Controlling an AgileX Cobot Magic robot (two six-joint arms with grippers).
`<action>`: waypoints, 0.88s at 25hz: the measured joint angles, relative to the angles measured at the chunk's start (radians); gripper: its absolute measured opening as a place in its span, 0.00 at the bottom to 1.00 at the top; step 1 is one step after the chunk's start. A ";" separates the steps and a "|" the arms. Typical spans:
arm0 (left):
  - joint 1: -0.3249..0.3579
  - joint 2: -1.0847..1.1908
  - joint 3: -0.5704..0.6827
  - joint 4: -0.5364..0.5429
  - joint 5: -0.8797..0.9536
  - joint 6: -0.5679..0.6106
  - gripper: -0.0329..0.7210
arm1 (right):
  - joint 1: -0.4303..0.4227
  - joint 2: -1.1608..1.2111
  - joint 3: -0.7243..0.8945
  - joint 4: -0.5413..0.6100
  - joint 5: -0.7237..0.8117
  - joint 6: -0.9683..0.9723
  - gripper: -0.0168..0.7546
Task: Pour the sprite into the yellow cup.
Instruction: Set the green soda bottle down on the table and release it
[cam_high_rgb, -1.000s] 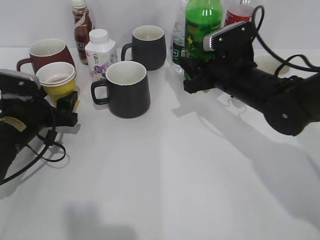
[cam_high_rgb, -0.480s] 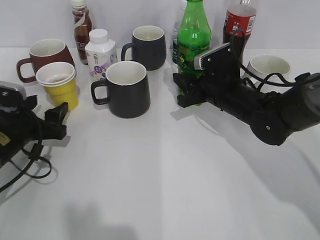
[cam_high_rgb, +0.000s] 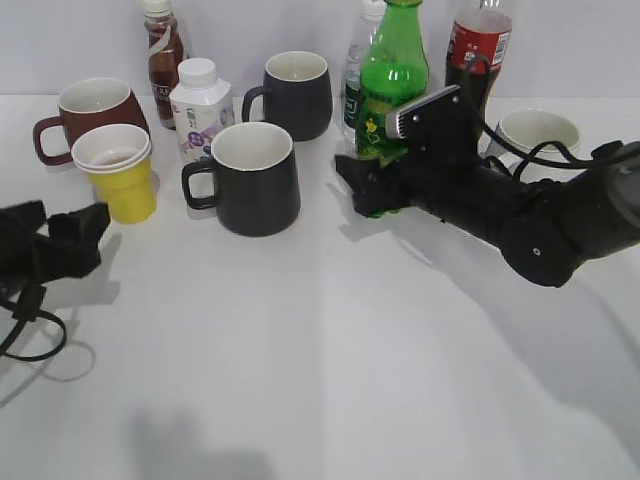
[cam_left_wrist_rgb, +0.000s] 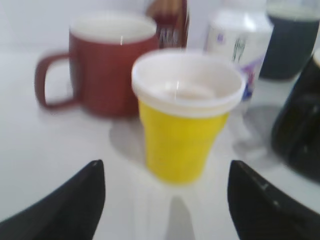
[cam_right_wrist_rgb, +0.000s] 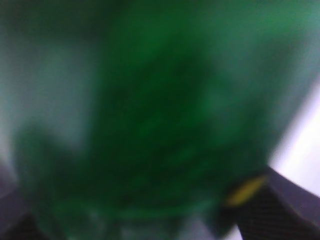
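The sprite (cam_high_rgb: 393, 70), a tall green bottle, stands upright at the back right of the table. My right gripper (cam_high_rgb: 372, 190) is open around its lower body; in the right wrist view the blurred green bottle (cam_right_wrist_rgb: 155, 120) fills the frame between the two finger tips. The yellow cup (cam_high_rgb: 122, 182) stands at the left in front of a brown-red mug. My left gripper (cam_high_rgb: 78, 232) is open and empty, low over the table, a little in front of the cup. In the left wrist view the cup (cam_left_wrist_rgb: 182, 135) stands beyond the spread fingers of this gripper (cam_left_wrist_rgb: 166, 167), with a pale inside.
A brown-red mug (cam_high_rgb: 90, 108) stands behind the yellow cup. Two dark mugs (cam_high_rgb: 252, 185) (cam_high_rgb: 297, 95), a white milk bottle (cam_high_rgb: 200, 105) and a brown drink bottle (cam_high_rgb: 163, 50) fill the back middle. A clear water bottle (cam_high_rgb: 356, 75), a cola bottle (cam_high_rgb: 478, 45) and a white cup (cam_high_rgb: 540, 130) stand near the sprite.
My right gripper has brought the sprite down from a raised position to the table. My left gripper has drawn back from the yellow cup towards the left front.
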 joint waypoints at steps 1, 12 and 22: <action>0.000 -0.025 0.000 -0.004 0.069 -0.012 0.82 | 0.000 -0.004 0.000 0.000 0.026 0.002 0.81; 0.000 -0.415 -0.089 -0.035 0.900 -0.091 0.82 | 0.001 -0.125 0.000 -0.003 0.387 0.168 0.80; 0.000 -0.774 -0.306 -0.028 1.721 -0.093 0.81 | 0.055 -0.280 0.000 -0.003 0.768 0.189 0.79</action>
